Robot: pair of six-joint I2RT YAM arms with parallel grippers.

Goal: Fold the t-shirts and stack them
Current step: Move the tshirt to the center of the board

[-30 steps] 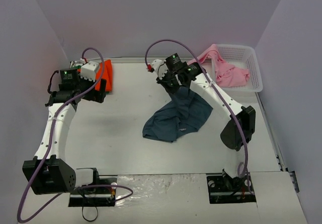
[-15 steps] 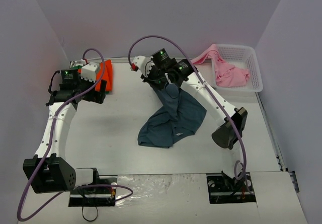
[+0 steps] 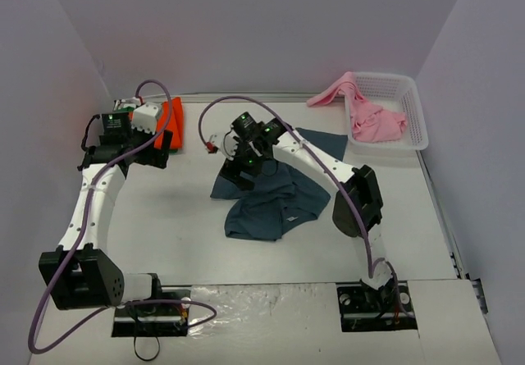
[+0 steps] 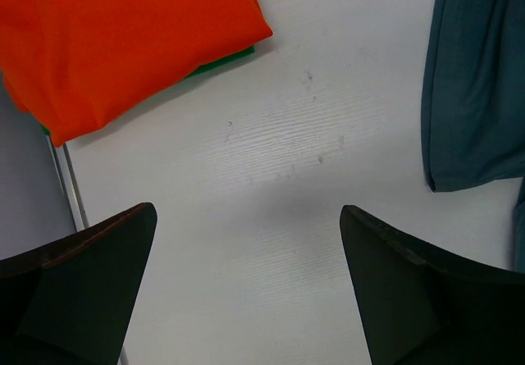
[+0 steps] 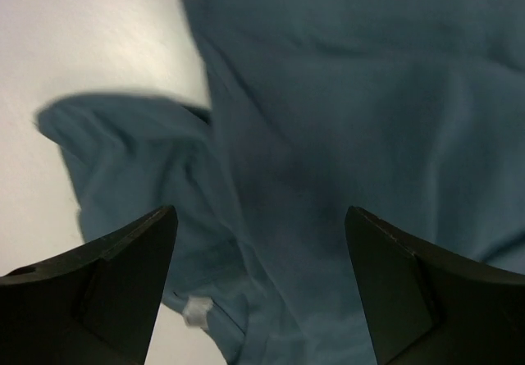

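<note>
A dark slate-blue t-shirt (image 3: pixel 275 201) lies crumpled in the middle of the table. My right gripper (image 3: pixel 236 175) hovers open just over its left part, with nothing between the jaws. In the right wrist view the gripper (image 5: pixel 261 211) looks down on the blue cloth (image 5: pixel 328 94) and a small white label (image 5: pixel 197 309). The bright orange-red t-shirt (image 3: pixel 174 117) lies folded at the far left, with a green edge (image 4: pixel 221 60) showing under it. My left gripper (image 3: pixel 166 145) stands open and empty beside it, over bare table (image 4: pixel 248 211). A light pink t-shirt (image 3: pixel 373 120) hangs out of the basket.
A white lattice basket (image 3: pixel 413 94) stands at the far right corner, with the pink cloth draped over its left rim. Walls close the table at the back and on both sides. The right arm's purple cable (image 3: pixel 215 107) loops above the table's middle.
My right gripper has opened and let go of the blue t-shirt, then moved left and nearer. The shirt dropped from hanging into a heap on the table. The left arm has not moved.
</note>
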